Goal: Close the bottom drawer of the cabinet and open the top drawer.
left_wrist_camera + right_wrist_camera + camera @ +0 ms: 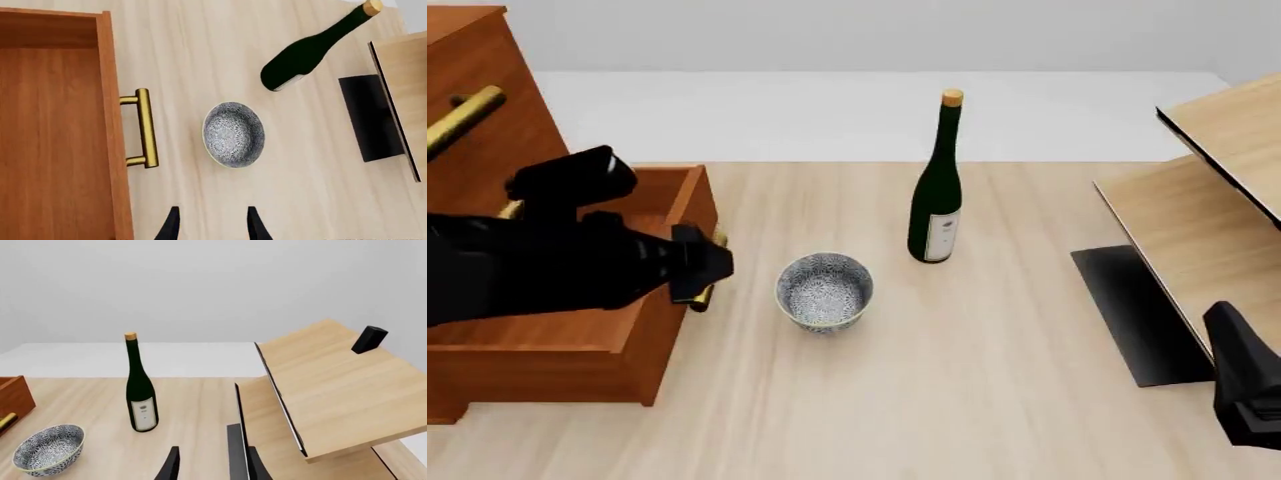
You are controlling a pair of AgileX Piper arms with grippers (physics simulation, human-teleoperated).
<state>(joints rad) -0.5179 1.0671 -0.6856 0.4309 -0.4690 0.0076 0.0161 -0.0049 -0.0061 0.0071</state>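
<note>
The cabinet (pixel 474 70) stands at the far left. Its bottom drawer (pixel 561 345) is pulled far out, an empty box (pixel 53 130) with a brass bar handle (pixel 145 127) on its front panel. The top drawer shows only by a brass handle (pixel 461 118) high on the cabinet front. My left gripper (pixel 212 227) is open and empty, above the table just beyond the bottom drawer's handle; in the front view the left gripper (pixel 703 268) hangs over the drawer's front edge. My right gripper (pixel 212 467) is open and empty, low at the near right (pixel 1241 395).
A patterned bowl (pixel 823 290) sits on the table just right of the open drawer. A dark green wine bottle (pixel 936 200) stands behind it. A pale wood shelf unit (pixel 1214 190) with a black base plate (pixel 1128 310) fills the right side.
</note>
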